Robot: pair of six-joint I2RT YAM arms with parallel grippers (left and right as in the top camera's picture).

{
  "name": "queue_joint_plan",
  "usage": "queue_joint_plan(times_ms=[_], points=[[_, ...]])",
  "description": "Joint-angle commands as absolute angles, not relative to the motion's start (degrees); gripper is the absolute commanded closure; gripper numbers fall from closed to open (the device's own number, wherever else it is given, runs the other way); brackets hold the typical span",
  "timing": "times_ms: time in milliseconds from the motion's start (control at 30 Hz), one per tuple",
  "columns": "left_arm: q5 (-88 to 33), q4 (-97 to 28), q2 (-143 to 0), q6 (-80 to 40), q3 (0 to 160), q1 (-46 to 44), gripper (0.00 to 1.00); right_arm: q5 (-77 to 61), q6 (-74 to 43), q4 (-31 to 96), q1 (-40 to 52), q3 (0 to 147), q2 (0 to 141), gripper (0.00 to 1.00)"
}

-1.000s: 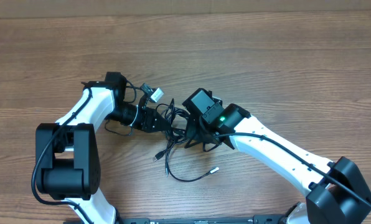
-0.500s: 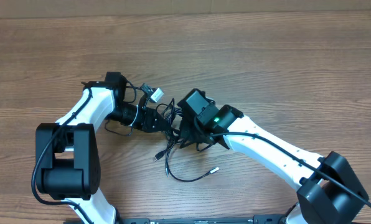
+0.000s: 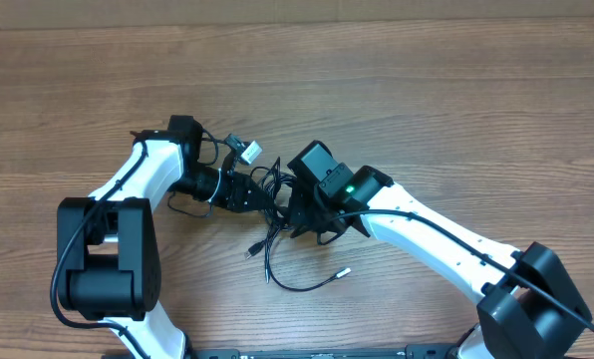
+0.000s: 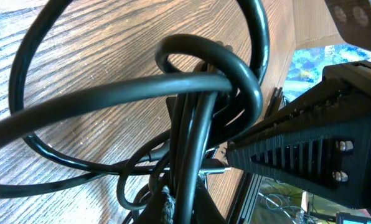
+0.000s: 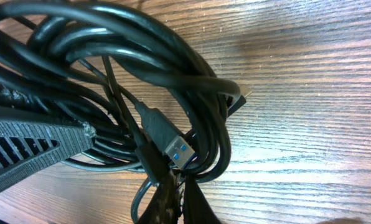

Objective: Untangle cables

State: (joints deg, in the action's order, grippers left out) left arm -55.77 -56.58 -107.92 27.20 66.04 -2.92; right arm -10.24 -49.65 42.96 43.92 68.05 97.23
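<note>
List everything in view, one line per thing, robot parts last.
cables: a few, black, tangled mid-table between both claws, one loop trailing toward the front
silvery tip: one, at the trailing cable's free end
USB plugs: two, one black with blue insert, inside the tangle, one just in front of it
table: one, brown wood
left arm: one, white and black, reaching in from the left
right arm: one, white and black, reaching in from the right
left claw: one, black, shut on cables
right claw: one, black, shut on cables
</note>
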Motion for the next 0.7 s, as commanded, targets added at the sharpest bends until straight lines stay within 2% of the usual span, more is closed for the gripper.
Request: queue_joint_plan(times_ms=[0,333,500,667], points=[[-58.08,-56.55,-108.09,28.29,66.59,-3.38,0.96,-9.17,-49.50,42.94,44.95,67.83,95.37,0.96],[-58.08,-56.55,-108.09,28.29,66.59,-3.38,0.96,-6.46,-49.91,40.93,44.99,67.81,98.67,0.96],[-58.06,-56.55,-108.09,28.27,66.59,-3.38,0.96,-0.69,-49.80,34.57,44.99,67.83,99.57,0.96],[-58.08,-56.55,-108.09,28.29,66.59,-3.38,0.96,-3.38,-47.03,35.53,44.10,69.19,94.67,0.96]])
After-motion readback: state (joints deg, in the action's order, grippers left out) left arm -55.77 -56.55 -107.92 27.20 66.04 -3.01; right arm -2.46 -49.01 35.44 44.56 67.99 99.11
